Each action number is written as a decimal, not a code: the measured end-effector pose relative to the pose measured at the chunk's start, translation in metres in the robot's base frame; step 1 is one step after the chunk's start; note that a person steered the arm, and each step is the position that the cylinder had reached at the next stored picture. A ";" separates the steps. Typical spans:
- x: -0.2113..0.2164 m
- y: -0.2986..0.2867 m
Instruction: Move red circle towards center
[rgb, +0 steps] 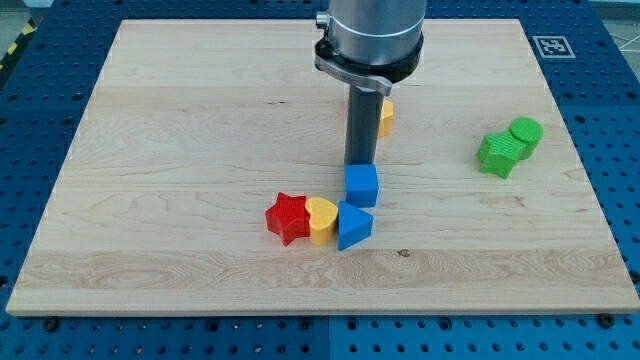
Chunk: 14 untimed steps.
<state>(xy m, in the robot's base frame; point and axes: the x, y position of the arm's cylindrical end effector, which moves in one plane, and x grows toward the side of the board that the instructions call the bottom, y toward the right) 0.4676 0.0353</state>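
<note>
A pale wooden board (180, 150) carries a blue cube (362, 185), a blue triangular block (352, 225), a yellow heart block (321, 219) and a red star block (288, 217) clustered near its middle. Two green blocks (509, 146) touch at the view's right. A yellow block (385, 117) is partly hidden behind the rod.

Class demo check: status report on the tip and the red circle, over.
My tip sits at the blue cube's top edge. No red circle in view; only a red star. Yellow block partly hidden behind rod.

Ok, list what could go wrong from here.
No red circle shows; the only red block in clear view is the red star, so I may push the wrong one. Also, my tip sits right by the blue cube; moving down-view would likely shove it into the blue triangle and yellow heart touching the star.
</note>
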 end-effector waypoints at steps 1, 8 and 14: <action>0.004 -0.003; -0.111 -0.059; -0.118 0.039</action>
<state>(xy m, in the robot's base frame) 0.3499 0.0747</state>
